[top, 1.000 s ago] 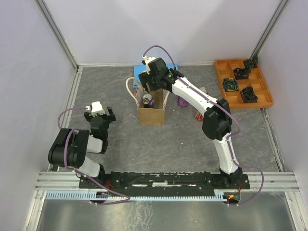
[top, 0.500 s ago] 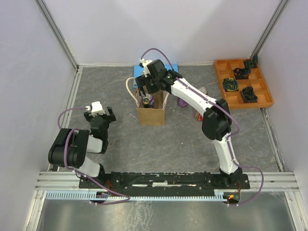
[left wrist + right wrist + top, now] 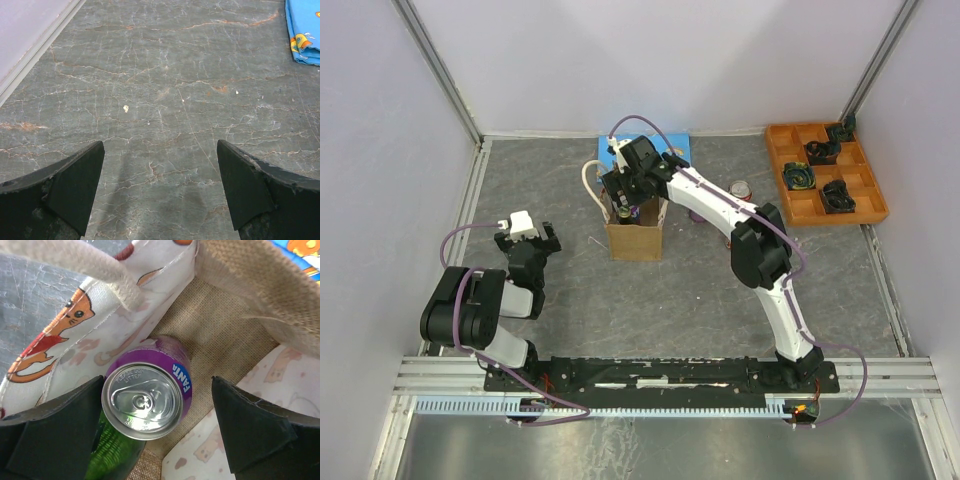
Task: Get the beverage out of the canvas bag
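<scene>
Jaws on the right arm stand wide apart and empty at the mouth of the canvas bag (image 3: pixel 633 238). The beverage (image 3: pixel 142 401), a purple can, stands upright inside, lid facing them, closer to one finger and beside a green bottle (image 3: pixel 112 462). Left jaws, likewise spread and empty, hover over the bench (image 3: pixel 160 100), well apart from the bag.

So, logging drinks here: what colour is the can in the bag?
The can is purple with a silver top, clearest in the right wrist view.
</scene>
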Available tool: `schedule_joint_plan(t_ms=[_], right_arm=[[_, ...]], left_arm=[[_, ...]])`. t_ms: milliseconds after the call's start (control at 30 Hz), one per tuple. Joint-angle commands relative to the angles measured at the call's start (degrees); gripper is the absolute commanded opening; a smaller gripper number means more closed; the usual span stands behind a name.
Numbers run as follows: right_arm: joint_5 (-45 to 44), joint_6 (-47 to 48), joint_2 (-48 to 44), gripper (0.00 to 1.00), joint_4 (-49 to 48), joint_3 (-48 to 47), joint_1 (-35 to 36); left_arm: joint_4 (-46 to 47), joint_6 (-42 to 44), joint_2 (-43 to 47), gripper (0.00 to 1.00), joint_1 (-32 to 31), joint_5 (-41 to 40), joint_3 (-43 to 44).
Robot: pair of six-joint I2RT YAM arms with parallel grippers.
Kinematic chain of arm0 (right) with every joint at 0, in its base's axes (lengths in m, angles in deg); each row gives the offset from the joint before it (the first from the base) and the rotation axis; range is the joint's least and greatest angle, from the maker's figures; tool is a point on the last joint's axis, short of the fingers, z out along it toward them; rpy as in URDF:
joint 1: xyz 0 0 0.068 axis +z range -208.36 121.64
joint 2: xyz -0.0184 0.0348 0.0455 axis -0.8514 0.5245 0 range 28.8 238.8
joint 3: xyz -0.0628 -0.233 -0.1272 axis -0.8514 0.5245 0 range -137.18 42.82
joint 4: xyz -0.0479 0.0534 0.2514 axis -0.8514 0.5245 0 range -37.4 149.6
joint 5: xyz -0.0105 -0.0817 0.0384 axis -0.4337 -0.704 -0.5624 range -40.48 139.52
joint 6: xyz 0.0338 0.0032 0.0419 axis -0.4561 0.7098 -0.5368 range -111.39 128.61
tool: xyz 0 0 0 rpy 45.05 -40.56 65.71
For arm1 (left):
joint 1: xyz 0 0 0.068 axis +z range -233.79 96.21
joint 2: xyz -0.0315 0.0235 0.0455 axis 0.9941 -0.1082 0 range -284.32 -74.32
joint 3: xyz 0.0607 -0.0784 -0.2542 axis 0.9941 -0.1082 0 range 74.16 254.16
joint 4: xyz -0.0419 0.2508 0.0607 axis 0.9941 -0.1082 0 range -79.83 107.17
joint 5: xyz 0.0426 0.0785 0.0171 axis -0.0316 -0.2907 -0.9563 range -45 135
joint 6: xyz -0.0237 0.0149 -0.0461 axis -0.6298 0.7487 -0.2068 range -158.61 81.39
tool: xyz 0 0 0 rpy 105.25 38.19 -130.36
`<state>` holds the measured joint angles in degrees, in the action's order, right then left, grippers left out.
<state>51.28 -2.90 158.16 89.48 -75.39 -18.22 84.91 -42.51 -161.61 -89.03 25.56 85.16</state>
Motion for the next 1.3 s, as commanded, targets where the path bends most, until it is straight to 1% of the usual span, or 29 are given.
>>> schedule_joint_plan(t_ms=[0, 133, 200, 400, 433, 467, 533, 633, 667, 833, 1100, 1267], right_arm=[[-2.11, 0.70, 0.88, 0.94, 1.46, -1.52, 0.37], [-2.62, 0.77, 1.04, 0.91, 1.62, -0.86, 0.45], [-2.94, 0.94, 1.19, 0.88, 1.51, -0.48, 0.43], [-2.60, 1.31, 1.78, 0.66, 1.61, -0.59, 0.46], [-2.56, 1.30, 1.89, 0.65, 1.72, -0.69, 0.54], [-2.54, 1.35, 1.99, 0.61, 1.80, -0.72, 0.51], [-2.55, 1.64, 2.07, 0.48, 2.08, -0.79, 0.58], [-3.53, 2.28, 2.13, 0.10, 2.61, -1.11, 0.59], [-4.11, 2.48, 2.15, 0.01, 2.79, -1.39, 0.59], [-6.63, 4.52, 0.65, 0.00, 2.14, -2.44, 0.56], [-11.04, 7.65, -5.21, 0.00, -4.15, -3.34, 0.64], [-11.81, 8.56, -9.19, 0.00, -7.02, -3.65, 0.47]], left_arm=[[2.78, 2.06, -0.02, 0.99, -0.12, -1.16, 1.21], [2.71, 2.07, 0.00, 0.99, -0.07, -1.15, 1.21], [2.74, 2.06, -0.02, 0.99, -0.05, -1.20, 1.21], [2.70, 2.06, -0.01, 0.99, -0.08, -1.19, 1.21], [2.74, 2.06, 0.00, 0.99, -0.11, -1.21, 1.21], [2.68, 2.06, 0.03, 0.99, -0.04, -1.25, 1.21], [2.71, 2.06, 0.01, 0.99, -0.14, -1.21, 1.21], [2.74, 2.06, 0.03, 0.99, -0.08, -1.22, 1.21], [2.73, 2.06, -0.01, 0.99, -0.08, -1.19, 1.21], [2.70, 2.06, 0.01, 0.99, -0.12, -1.17, 1.21], [2.74, 2.06, -0.01, 0.99, -0.08, -1.20, 1.21], [2.74, 2.06, 0.01, 0.99, -0.13, -1.24, 1.21]])
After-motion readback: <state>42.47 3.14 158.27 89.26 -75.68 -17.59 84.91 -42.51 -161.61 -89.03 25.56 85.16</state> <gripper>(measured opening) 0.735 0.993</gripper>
